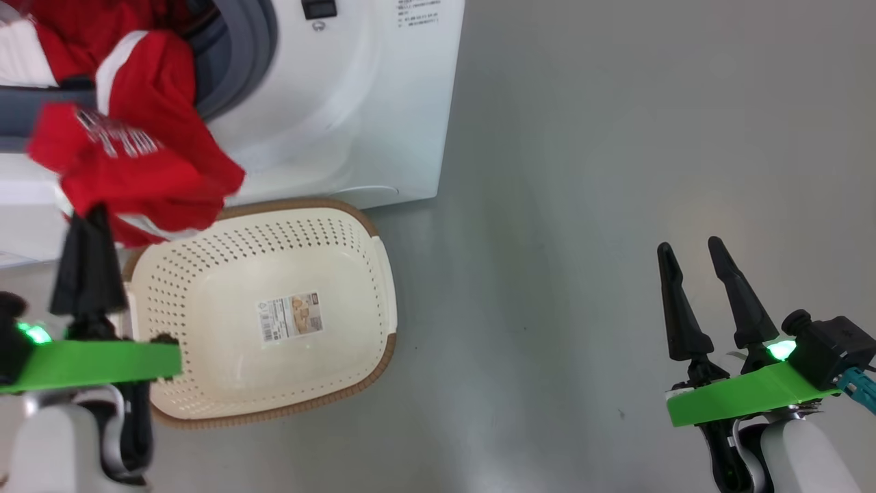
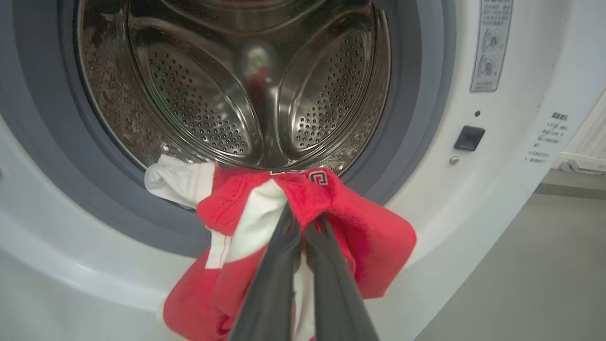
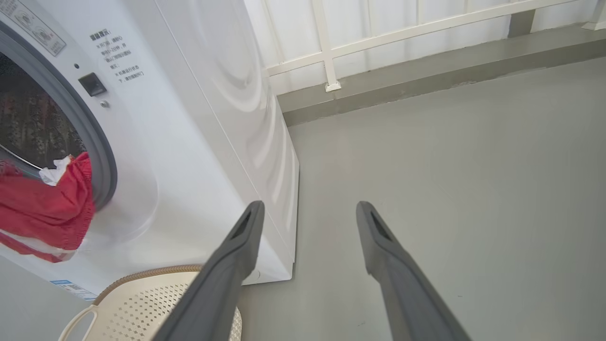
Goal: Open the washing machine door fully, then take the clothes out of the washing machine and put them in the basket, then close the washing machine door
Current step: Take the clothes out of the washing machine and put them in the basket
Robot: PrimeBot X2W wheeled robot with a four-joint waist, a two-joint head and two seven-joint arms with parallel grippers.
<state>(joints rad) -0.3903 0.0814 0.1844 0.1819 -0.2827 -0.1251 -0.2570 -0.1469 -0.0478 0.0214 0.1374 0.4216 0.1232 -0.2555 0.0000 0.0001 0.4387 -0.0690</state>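
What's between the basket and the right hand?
Just bare grey floor, seen in the head view, from the basket to the right hand.

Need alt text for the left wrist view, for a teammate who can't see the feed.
The left gripper is shut on red and white clothes that hang out over the grey rubber ring of the washing machine. Behind them is the shiny perforated steel drum, and grey floor shows at the lower right.
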